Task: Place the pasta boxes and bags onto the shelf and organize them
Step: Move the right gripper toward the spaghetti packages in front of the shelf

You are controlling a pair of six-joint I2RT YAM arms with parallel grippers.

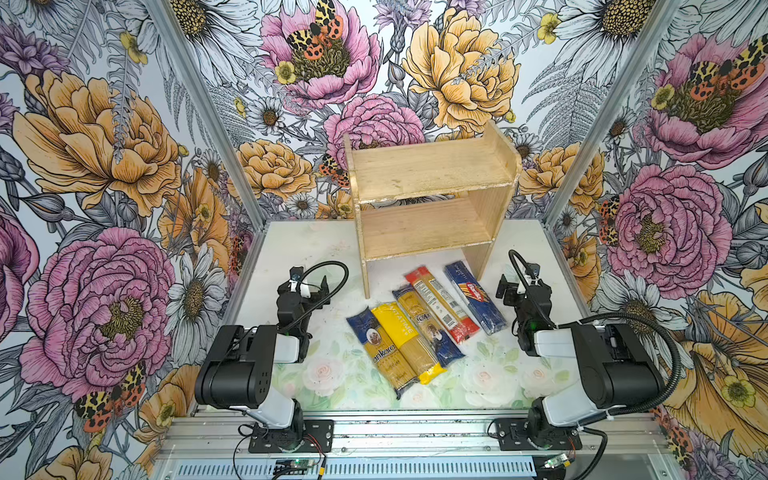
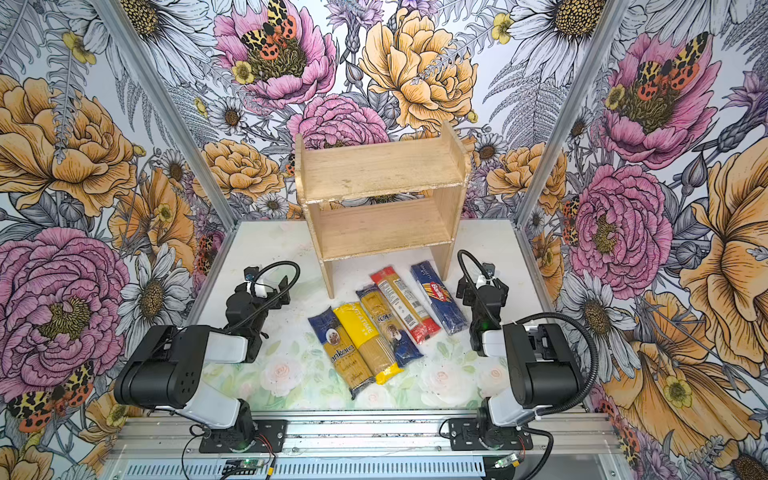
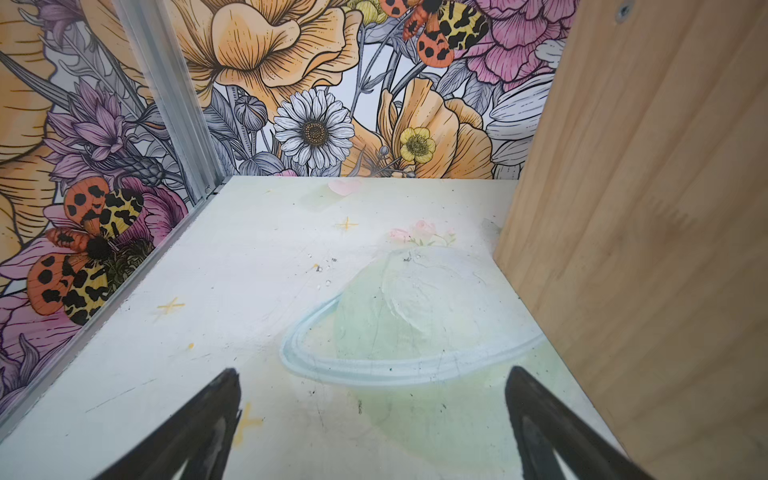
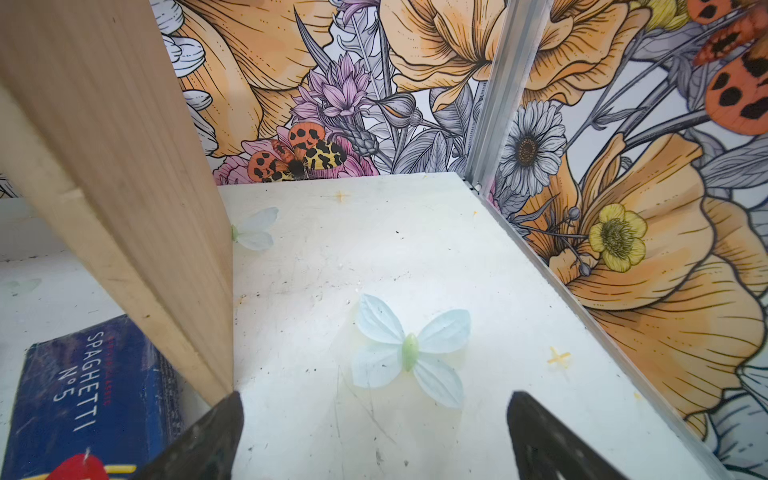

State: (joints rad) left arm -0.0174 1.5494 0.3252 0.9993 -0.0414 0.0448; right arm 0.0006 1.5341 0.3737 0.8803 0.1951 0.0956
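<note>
The shelf (image 1: pixel 432 170) is bare, pale wood with a plain grain, two flat boards set between two upright side panels with rounded top corners. Both tiers carry nothing. It stands ahead of both grippers, and in each wrist view one of its side panels (image 3: pixel 644 208) (image 4: pixel 116 166) rises close beside the fingers.

Five long, narrow spaghetti packs lie flat and side by side on the tabletop (image 1: pixel 291 249), between the two grippers and slanted alike. Closest to the left gripper (image 3: pixel 374 374) is the glossy blue-ended "ankara" bag (image 1: pixel 380 351). Then come the yellow-ended bag (image 1: pixel 405 338), the slimmer blue-ended bag (image 1: pixel 428 328) and the red-ended pack (image 1: pixel 442 305), all clear film showing pale strands. The dark blue "Barilla" pack (image 1: pixel 476 297) lies just beside the right gripper (image 4: pixel 376 399), its end (image 4: pixel 83 395) by the foot of the shelf's panel.

The tabletop is a scuffed, whitish sheet with faint pastel prints.

Both grippers have black, tapering fingers spread wide over bare tabletop. Each is released, with nothing between its fingers and touching no pack.
</note>
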